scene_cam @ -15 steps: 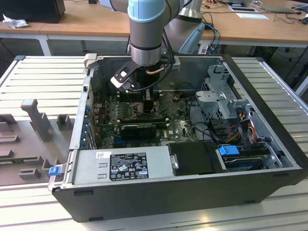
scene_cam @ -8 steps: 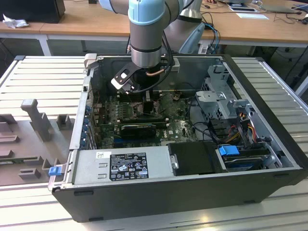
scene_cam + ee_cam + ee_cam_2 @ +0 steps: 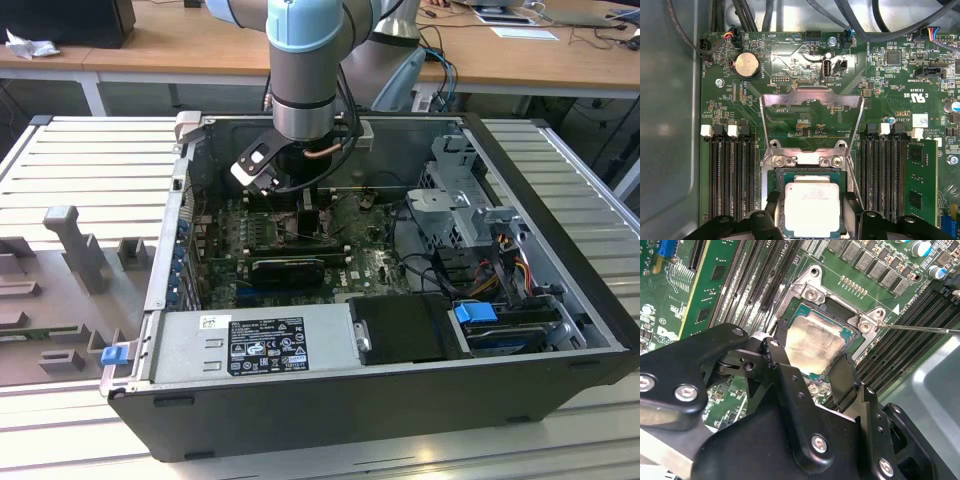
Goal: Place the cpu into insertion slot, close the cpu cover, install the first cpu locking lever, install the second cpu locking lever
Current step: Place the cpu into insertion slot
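In both wrist views the cpu (image 3: 812,207) (image 3: 815,344), a pale silver square on a green base, lies in or just over the insertion slot (image 3: 771,176) (image 3: 837,307). My gripper (image 3: 812,212) (image 3: 812,357) is open around the cpu, one black finger (image 3: 781,337) beside each opposite edge. The cpu cover (image 3: 811,100), a silver frame with a square window, is swung open away from the socket. A thin locking lever (image 3: 920,329) sticks out sideways from the socket corner. In the exterior view my gripper (image 3: 303,215) reaches down onto the motherboard inside the case.
Long black memory slots (image 3: 730,175) (image 3: 882,170) flank the socket on both sides. Cables (image 3: 880,30) run along the board's far edge. In the exterior view the case wall (image 3: 170,240), power supply (image 3: 255,340), drive cage (image 3: 465,205) and a black card (image 3: 290,268) surround the working area.
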